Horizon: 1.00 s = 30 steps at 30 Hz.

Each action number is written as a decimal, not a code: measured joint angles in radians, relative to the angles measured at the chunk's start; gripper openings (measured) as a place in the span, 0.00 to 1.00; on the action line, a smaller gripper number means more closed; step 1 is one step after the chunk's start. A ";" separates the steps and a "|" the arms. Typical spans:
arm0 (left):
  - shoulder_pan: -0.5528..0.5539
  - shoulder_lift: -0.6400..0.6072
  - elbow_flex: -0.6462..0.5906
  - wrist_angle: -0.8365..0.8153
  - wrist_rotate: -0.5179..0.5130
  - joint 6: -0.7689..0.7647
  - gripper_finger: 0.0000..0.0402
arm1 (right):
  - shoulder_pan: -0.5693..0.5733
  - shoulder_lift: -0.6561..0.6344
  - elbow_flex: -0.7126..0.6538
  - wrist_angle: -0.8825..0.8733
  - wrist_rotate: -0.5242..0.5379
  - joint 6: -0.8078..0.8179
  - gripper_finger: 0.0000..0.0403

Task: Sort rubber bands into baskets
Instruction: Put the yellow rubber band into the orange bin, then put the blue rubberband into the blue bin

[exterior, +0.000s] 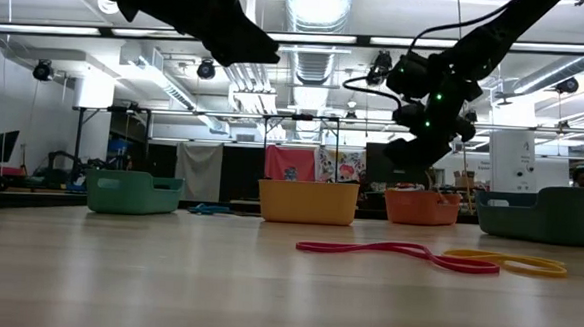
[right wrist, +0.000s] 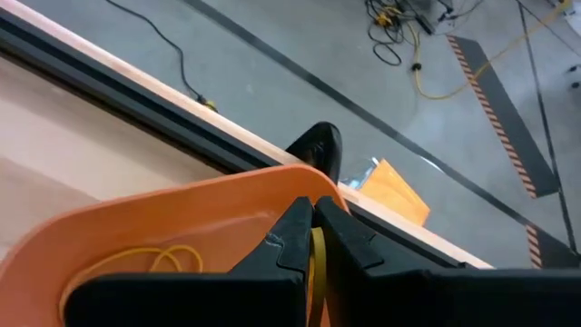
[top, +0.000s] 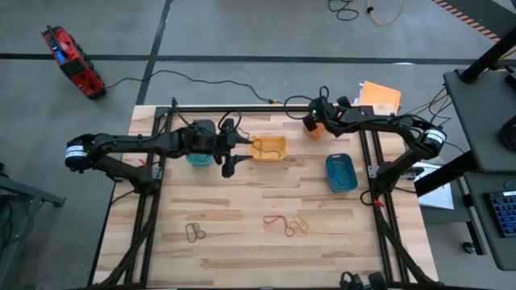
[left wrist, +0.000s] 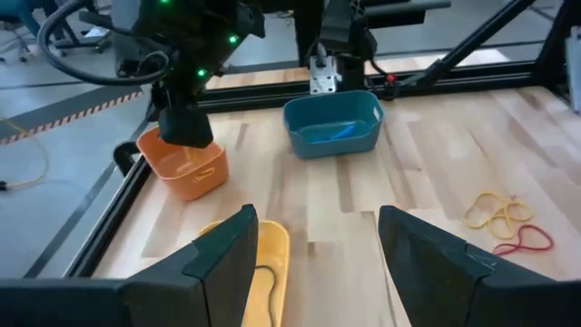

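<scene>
My right gripper (top: 313, 121) hangs over the orange basket (top: 317, 129) at the far right, shut on a yellow-orange rubber band (right wrist: 315, 259). Another yellow-orange band (right wrist: 154, 262) lies in that basket. My left gripper (top: 235, 151) is open and empty, held above the table beside the yellow basket (top: 268, 149), which holds a dark band. The teal-green basket (top: 199, 155) lies under the left arm. The blue basket (top: 340, 172) stands at the right. Dark bands (top: 194, 234), a red band (top: 278, 221) and yellow bands (top: 301, 226) lie flat on the near table. My right gripper pinches the yellow-orange rubber band between its two fingers; a short strip of it (right wrist: 316, 247) shows just behind the fingertips. The fingers point down into the orange basket's mouth (right wrist: 227, 195). The rest of the band is hidden by the fingers.
A black metal frame (top: 242, 105) runs along the table's far and side edges. Black cables trail over the arms and the far edge. An orange sheet (top: 379, 95) lies beyond the far right corner. The middle of the table (top: 266, 189) is bare wood.
</scene>
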 joint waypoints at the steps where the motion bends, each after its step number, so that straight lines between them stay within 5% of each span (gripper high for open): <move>1: 0.000 0.000 0.000 0.000 -0.012 0.001 0.53 | -0.002 0.000 0.000 0.003 0.000 0.001 0.02; 13: -0.002 0.000 0.000 -0.043 -0.106 -0.186 0.53 | -0.058 -0.006 0.000 0.014 -0.210 0.065 0.18; 20: -0.003 0.000 0.000 -0.143 -0.105 -0.269 0.53 | -0.064 -0.007 0.000 0.025 -0.225 0.046 0.30; 30: -0.003 0.000 0.000 -0.435 -0.104 -0.343 0.53 | -0.009 -0.015 0.000 0.105 -0.584 0.001 0.34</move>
